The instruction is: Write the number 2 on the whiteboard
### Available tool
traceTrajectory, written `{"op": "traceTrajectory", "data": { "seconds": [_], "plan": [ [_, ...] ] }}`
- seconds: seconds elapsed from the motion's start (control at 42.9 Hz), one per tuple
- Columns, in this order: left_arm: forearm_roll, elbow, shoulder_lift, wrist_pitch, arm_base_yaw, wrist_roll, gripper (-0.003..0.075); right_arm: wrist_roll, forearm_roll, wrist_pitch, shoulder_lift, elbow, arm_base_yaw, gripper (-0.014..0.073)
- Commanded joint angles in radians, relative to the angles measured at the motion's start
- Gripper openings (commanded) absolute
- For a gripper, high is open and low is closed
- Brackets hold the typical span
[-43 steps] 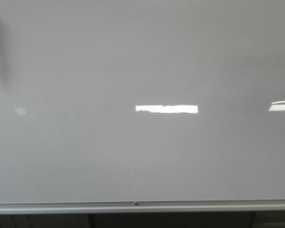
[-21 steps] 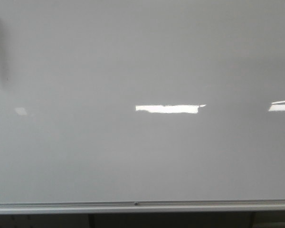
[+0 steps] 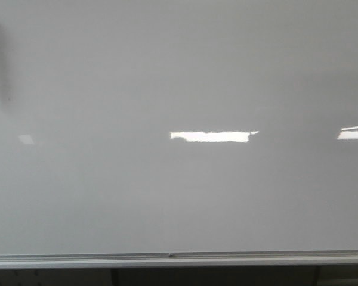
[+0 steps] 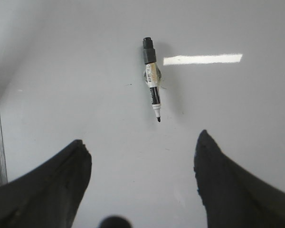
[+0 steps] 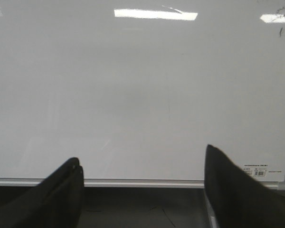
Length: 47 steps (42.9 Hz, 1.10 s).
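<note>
the whiteboard fills the front view with its silver bottom rail low in the frame, and no written digit shows on it. the left gripper hangs with its jaws spread wide and empty, facing a black marker stuck on the board. the right gripper is likewise spread wide and holds nothing, facing the board's lower edge.
</note>
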Motion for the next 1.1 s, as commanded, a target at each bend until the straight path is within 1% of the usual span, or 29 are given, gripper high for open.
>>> {"op": "traceTrajectory", "data": {
  "seconds": [0.0, 0.257, 0.467, 0.77, 0.933, 1.073],
  "plan": [
    [-0.010, -0.029, 0.018, -0.071, 0.001, -0.003, 0.0473, -0.007, -0.009, -0.066, 0.019, -0.032, -0.002, 0.0557],
    [-0.010, -0.029, 0.028, -0.076, 0.001, -0.003, 0.0473, -0.007, -0.009, -0.067, 0.019, -0.032, -0.002, 0.0558],
    [-0.010, -0.068, 0.122, -0.066, 0.001, -0.003, 0.0473, -0.007, -0.009, -0.067, 0.019, -0.032, -0.002, 0.0558],
    [-0.012, -0.193, 0.356, -0.057, 0.001, -0.003, 0.0473, -0.007, -0.009, -0.070, 0.019, -0.032, -0.002, 0.0558],
    [-0.093, -0.249, 0.499, -0.057, 0.001, -0.003, 0.0473, -0.007, -0.009, -0.076, 0.019, -0.032, -0.002, 0.0558],
    [-0.092, -0.287, 0.619, -0.086, 0.001, -0.003, 0.0473, -0.007, -0.009, -0.075, 0.020, -0.032, -0.002, 0.0558]
  ]
}}
